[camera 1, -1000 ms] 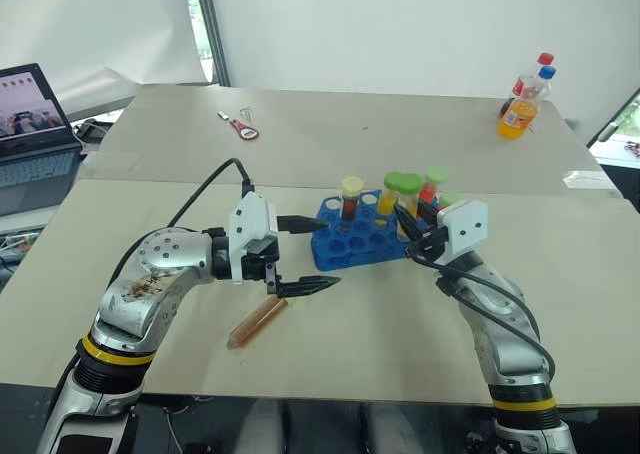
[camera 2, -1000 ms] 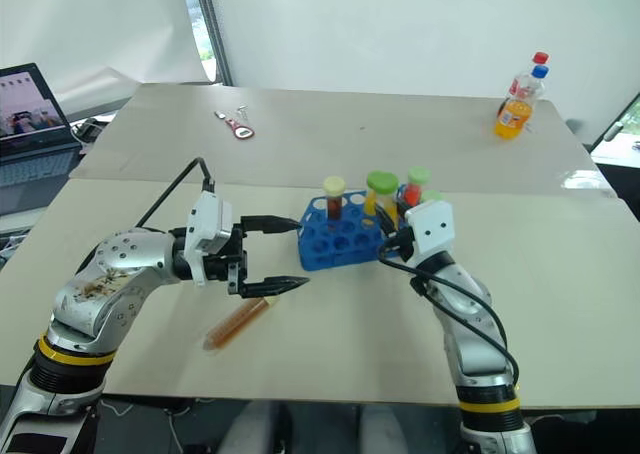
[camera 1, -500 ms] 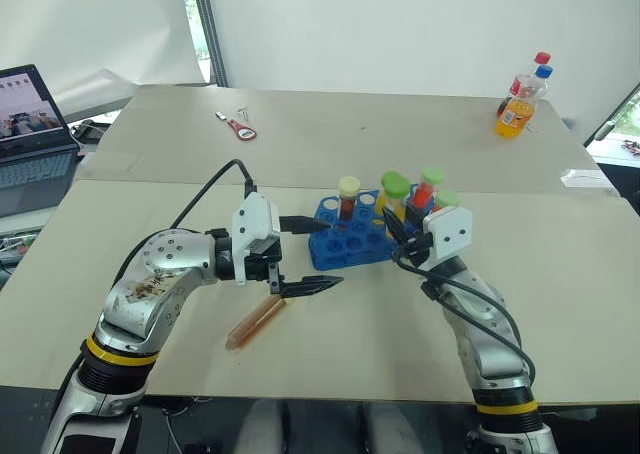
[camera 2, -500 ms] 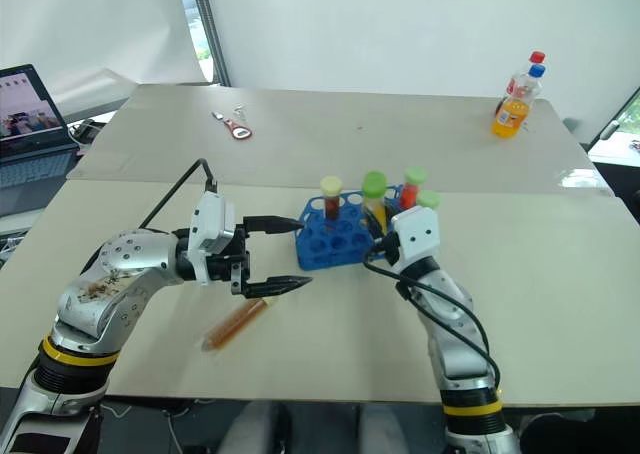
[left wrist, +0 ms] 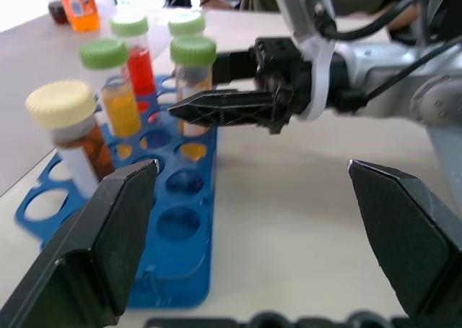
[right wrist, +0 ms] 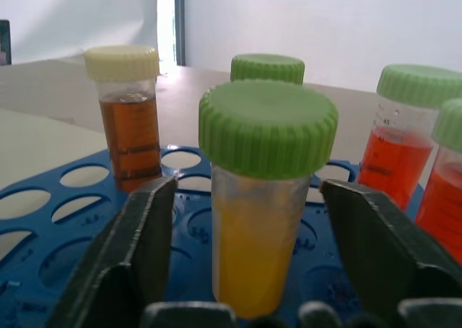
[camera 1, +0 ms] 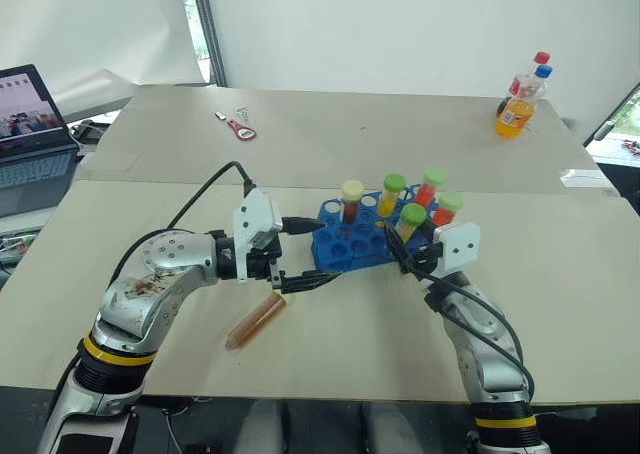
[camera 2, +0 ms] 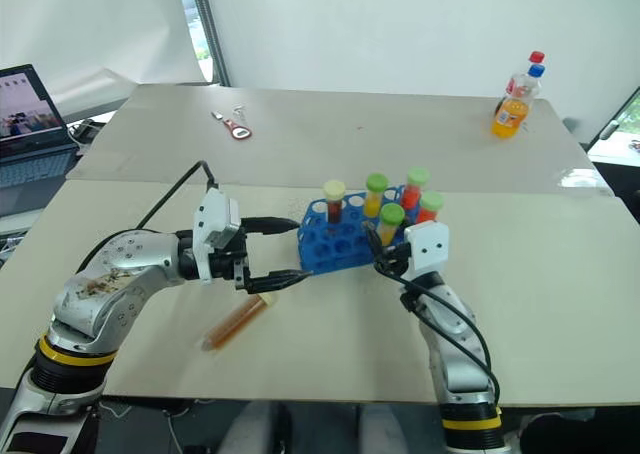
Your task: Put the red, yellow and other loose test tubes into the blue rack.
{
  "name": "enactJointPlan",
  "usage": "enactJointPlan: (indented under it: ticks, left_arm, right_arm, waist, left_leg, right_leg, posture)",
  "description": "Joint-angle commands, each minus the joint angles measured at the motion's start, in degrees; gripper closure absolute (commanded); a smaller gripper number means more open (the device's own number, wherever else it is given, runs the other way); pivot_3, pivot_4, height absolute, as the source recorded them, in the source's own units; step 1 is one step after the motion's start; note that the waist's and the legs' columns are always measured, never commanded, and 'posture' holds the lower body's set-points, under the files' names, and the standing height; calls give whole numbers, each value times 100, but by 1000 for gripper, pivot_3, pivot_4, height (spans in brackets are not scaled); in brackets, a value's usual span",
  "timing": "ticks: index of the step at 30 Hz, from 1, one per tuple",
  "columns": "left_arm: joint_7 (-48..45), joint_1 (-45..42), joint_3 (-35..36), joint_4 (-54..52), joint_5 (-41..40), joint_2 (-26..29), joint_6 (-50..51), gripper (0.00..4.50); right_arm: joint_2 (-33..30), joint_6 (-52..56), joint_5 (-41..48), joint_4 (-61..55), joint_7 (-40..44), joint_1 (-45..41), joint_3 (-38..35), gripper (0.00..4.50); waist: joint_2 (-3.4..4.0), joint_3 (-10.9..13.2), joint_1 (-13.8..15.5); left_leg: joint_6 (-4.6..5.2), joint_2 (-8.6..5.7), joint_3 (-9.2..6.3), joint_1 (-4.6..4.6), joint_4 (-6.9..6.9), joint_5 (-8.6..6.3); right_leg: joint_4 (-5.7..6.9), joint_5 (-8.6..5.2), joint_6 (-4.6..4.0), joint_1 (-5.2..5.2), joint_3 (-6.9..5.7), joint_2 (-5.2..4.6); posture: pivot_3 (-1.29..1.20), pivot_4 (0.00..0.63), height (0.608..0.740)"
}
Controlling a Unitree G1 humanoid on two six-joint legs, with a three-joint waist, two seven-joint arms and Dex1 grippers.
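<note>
One tube [camera 1: 257, 320] lies diagonally (loose).

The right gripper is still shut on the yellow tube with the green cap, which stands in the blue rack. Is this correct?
Not quite. The right gripper is open: in the right wrist view its fingers stand apart from the yellow tube. The tube does stand in the blue rack.

Five tubes stood in a rack [camera 1: 345, 242] mid-worktop [camera 1: 560, 264]. One loose tube [camera 1: 256, 320] lay on the worktop, nearer and left of the rack.
</note>
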Motion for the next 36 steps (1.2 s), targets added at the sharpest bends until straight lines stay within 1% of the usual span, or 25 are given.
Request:
enactJointPlan:
  ticks: [1, 3, 5, 8, 9, 13, 16, 19, 21, 25, 28, 30, 35, 36]
  left_arm:
    - [-84, -187, -61, -209, 363, 580, 203, 0]
    - [-133, -295, -153, -283, 402, 989, 661, 0]
    - [-264, -351, -274, -464, 363, 1379, 1115, 0]
    - [-374, -394, -417, -765, 138, 1777, 1895, 0]
    - [-409, -370, -441, -791, 138, 1898, 2016, 0]
    - [-448, -334, -685, -847, 273, 2179, 2268, 0]
    - [-390, -496, -982, -840, 301, 2185, 2665, 0]
    - [-350, -707, -1340, -648, 481, 2124, 2833, 0]
    - [-264, -937, -1550, -504, 541, 1967, 3058, 0]
    - [-70, -1571, -1933, -299, 494, 1417, 3766, 0]
    - [-86, -1912, -2147, -305, 387, 1249, 4200, 0]
    - [-163, -1993, -2281, -389, 314, 1304, 4299, 0]
    - [-416, -1976, -2602, -571, 340, 1659, 4025, 0]
    - [-473, -1938, -2669, -585, 363, 1741, 3950, 558]
  right_arm:
    - [-312, 382, 155, -774, 90, 242, -270, 587]
    - [-636, 676, 334, -1176, 303, 472, -406, 587]
    - [-1083, 987, 641, -1599, 720, 686, -531, 587]
    - [-1885, 1439, 1331, -2213, 1551, 893, -727, 587]
    - [-2090, 1640, 1556, -2386, 1722, 901, -748, 587]
    - [-2778, 2288, 2356, -2826, 2253, 777, -833, 587]
    - [-3117, 2538, 2650, -3015, 2521, 695, -728, 587]
    - [-3300, 2694, 2861, -3210, 2671, 584, -577, 587]
    - [-3342, 2765, 2943, -3276, 2700, 547, -526, 587]
    - [-3390, 2708, 2874, -3263, 2719, 625, -488, 587]
    - [-3369, 2724, 2911, -3331, 2628, 722, -553, 587]
    - [-3351, 2750, 2955, -3395, 2557, 790, -600, 587]
    - [-3366, 2840, 3103, -3527, 2402, 878, -788, 587]
    - [-3376, 2878, 3152, -3562, 2365, 890, -845, 544]
  waist:
    - [1, 1, 0]
    - [2, 2, 1]
    - [2, 4, -3]
    - [5, 9, -8]
    - [4, 11, -7]
    - [-1, 15, -5]
    - [-5, 17, 13]
    - [-19, 25, 57]
    - [-26, 29, 82]
    - [-33, 33, 136]
    - [-34, 34, 126]
    - [-33, 34, 116]
    - [-33, 34, 77]
    - [-33, 34, 78]
  left_leg:
    - [0, 0, 0, 0, 0, 0]
    - [0, 0, 1, -1, 0, 0]
    - [0, 0, 1, -3, 0, 0]
    - [0, 1, 2, -3, 0, 0]
    - [0, 2, 2, -2, 0, 0]
    - [0, 10, -1, 1, 0, 0]
    - [0, 9, -1, 1, 0, 0]
    - [0, 8, -2, 0, 0, 0]
    - [0, 8, -2, 0, 0, 0]
    - [0, 5, -3, -1, 0, 0]
    - [0, 4, -4, -2, 0, 0]
    - [0, 4, -7, -1, 0, 0]
    - [0, 8, -12, -1, 0, 0]
    - [0, 8, -12, -1, 0, 0]
  right_leg:
    - [0, 0, 0, 0, 0, -1]
    - [-4, 0, 0, 1, 0, -1]
    - [-5, -1, 1, 0, 0, -1]
    - [-7, -2, 1, 0, 0, -1]
    - [-9, -2, 1, 2, 0, 0]
    - [-7, -4, -3, 4, 0, 12]
    - [-8, -4, -3, 6, 0, 12]
    - [-12, -4, -3, 7, 0, 12]
    - [-14, -4, -3, 7, 0, 12]
    - [-15, -4, -3, 10, 0, 10]
    - [-16, -4, -3, 9, 0, 9]
    - [-15, -4, -3, 9, 0, 12]
    - [-13, -4, -4, 8, 1, 17]
    - [-12, -4, -4, 8, 1, 16]
  posture:
    - [0, 150, 671]
    - [0, 150, 671]
    - [0, 150, 671]
    - [0, 150, 671]
    - [0, 150, 671]
    - [0, 150, 671]
    - [0, 150, 671]
    - [0, 150, 671]
    - [0, 150, 671]
    - [0, 150, 671]
    - [0, 150, 671]
    - [0, 150, 671]
    - [0, 150, 671]
    - [0, 150, 671]
